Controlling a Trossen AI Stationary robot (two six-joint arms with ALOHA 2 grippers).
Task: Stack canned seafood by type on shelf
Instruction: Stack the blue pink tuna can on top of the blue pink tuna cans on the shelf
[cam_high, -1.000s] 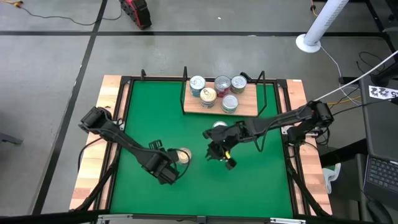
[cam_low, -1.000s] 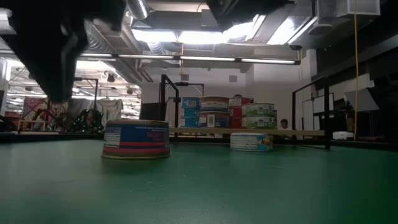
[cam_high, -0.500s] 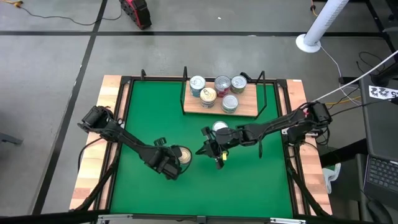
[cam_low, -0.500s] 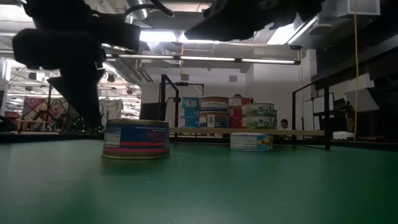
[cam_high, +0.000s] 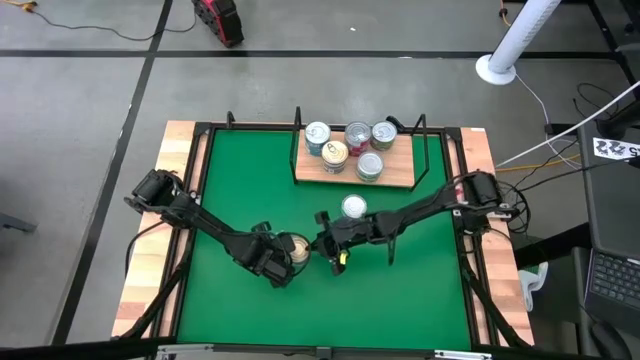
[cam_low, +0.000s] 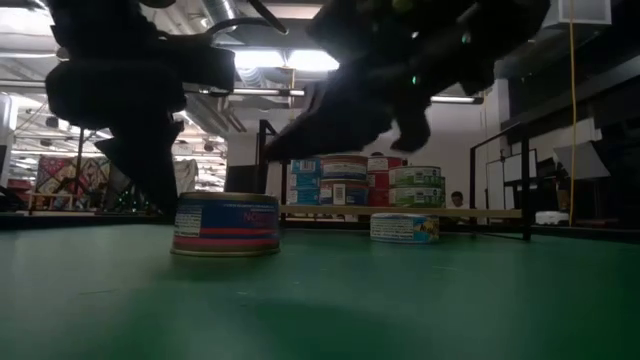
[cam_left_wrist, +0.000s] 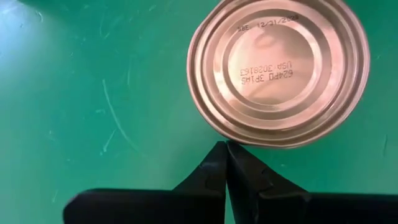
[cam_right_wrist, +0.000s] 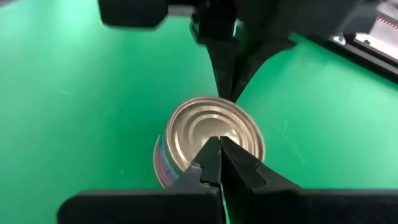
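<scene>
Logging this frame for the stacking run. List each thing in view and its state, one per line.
Left gripper: jaws shut, tips beside the near tin, holding nothing.
Right gripper: jaws shut, over the same tin, holding nothing.
Near tin: flat on the mat, upside down.
Far tin: flat on the mat, alone.
Shelf: five tin piles on it.

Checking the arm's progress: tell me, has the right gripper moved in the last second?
Yes. In the high view the right gripper has slid left, away from the shelf, toward the tin beside the left gripper.
</scene>
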